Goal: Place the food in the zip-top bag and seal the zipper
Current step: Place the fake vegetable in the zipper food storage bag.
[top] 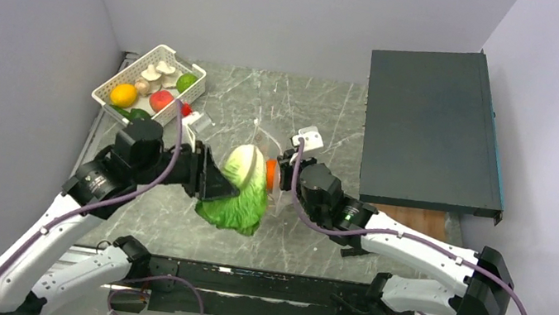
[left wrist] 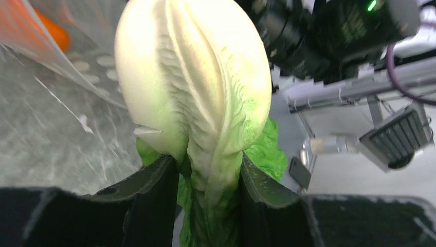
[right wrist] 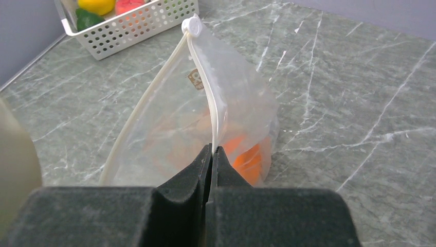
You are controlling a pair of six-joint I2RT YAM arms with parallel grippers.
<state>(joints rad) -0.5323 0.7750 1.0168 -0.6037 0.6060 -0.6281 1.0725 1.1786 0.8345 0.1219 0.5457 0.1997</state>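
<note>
On the grey veined bench point(top: 332, 115), the left claw point(left wrist: 208, 175) grips the lettuce point(left wrist: 195, 92) near its frilly green end, with the pale ribbed butt pointing away toward the zip-top bag point(right wrist: 241, 108). The crinkly clear bag stands upright, its stiff cream zipper point(right wrist: 205, 87) pinched in the right claw point(right wrist: 212, 154). That wrist view shows the parted mouth. An orange piece point(right wrist: 247, 154), perhaps fruit, sits inside.
</note>
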